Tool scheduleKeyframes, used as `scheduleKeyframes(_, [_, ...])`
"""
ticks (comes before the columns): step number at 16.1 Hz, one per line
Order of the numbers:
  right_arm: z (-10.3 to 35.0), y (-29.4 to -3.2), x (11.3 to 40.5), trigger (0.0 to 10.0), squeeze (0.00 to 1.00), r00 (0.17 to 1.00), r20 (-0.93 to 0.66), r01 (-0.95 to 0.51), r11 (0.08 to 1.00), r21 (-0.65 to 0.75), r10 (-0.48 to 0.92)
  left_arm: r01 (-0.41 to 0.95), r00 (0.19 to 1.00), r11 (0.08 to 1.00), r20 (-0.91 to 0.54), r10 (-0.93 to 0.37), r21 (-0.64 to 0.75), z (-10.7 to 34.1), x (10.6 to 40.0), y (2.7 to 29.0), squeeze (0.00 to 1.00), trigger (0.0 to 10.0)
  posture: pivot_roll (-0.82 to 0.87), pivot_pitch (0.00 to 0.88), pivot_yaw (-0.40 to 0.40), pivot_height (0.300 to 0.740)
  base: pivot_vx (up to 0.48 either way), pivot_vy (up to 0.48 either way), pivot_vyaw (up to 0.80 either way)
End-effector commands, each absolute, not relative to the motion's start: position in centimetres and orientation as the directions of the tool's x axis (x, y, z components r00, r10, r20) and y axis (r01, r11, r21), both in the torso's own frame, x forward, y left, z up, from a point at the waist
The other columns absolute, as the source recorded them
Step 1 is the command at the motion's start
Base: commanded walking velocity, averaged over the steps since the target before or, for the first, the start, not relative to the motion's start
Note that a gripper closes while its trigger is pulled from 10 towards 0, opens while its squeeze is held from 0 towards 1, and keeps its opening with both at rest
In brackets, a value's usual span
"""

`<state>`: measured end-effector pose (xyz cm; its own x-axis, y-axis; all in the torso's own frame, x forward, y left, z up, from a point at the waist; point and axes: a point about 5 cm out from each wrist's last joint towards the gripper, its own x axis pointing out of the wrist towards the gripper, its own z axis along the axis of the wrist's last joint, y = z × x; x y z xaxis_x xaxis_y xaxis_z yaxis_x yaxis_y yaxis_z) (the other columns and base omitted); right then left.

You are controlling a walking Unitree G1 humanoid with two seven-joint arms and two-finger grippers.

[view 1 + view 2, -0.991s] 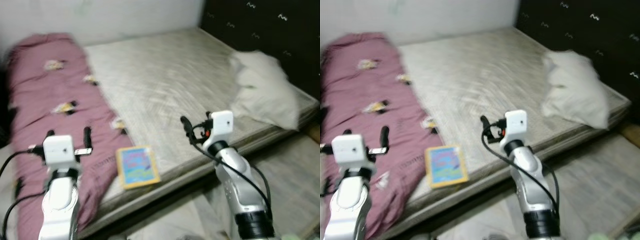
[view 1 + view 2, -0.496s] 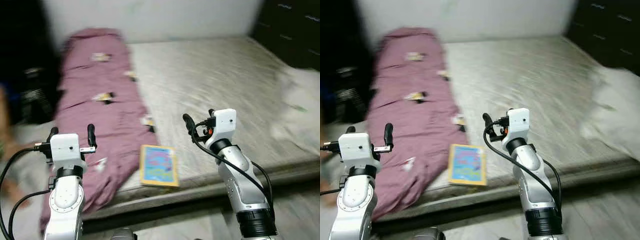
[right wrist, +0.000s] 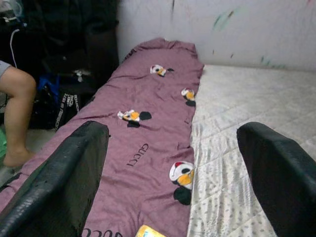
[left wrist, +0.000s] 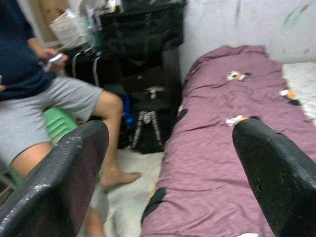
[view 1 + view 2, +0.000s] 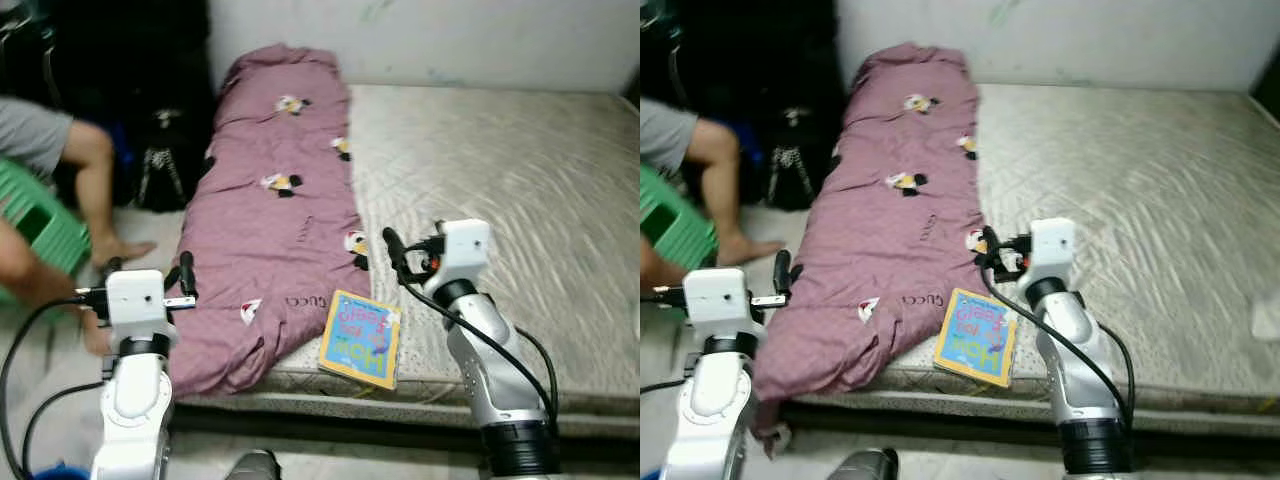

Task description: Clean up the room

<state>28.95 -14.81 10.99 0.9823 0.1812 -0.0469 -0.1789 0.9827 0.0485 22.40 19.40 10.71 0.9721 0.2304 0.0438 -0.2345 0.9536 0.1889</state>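
Sitting at the mattress (image 5: pixel 520 160) edge, the colourful book (image 5: pixel 360 337) is roughly at 7 o'clock from the right gripper (image 5: pixel 408 255), beside the purple blanket (image 5: pixel 270 220). Both claws hang spread wide and empty, left gripper (image 5: pixel 145 275) included. Looks like the approach stage; next is probably reaching down for the book. A seated person (image 5: pixel 45 200) at 10 o'clock is cut off.
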Motion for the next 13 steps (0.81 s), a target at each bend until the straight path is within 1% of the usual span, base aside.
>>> scheduleKeyframes(1, [10.93, -14.86, 29.04, 10.0, 0.00, 0.985, -0.046, -0.162, 0.985, 0.057, 0.165, -0.227, 0.974, 0.956, 0.032, 0.225, 0.186, 10.62, 22.53, 19.43, 0.00, 10.0, -0.04, 0.000, -0.025, 0.740, 0.000, 0.000, 0.00])
scheduleKeyframes(7, [11.08, -15.12, 29.45, 10.0, 0.00, 0.989, -0.041, -0.136, 0.989, 0.061, 0.139, -0.217, 0.976, 0.959, 0.036, 0.214, 0.181, 10.74, 22.47, 19.31, 0.00, 10.0, -0.03, 0.000, -0.028, 0.740, 0.000, 0.000, 0.00])
scheduleKeyframes(13, [11.03, -15.20, 29.40, 10.0, 0.00, 0.990, -0.043, -0.129, 0.990, 0.056, 0.132, -0.217, 0.976, 0.960, 0.036, 0.214, 0.177, 10.73, 22.46, 19.32, 0.00, 10.0, -0.03, 0.000, -0.027, 0.740, 0.000, -0.287, 0.00])
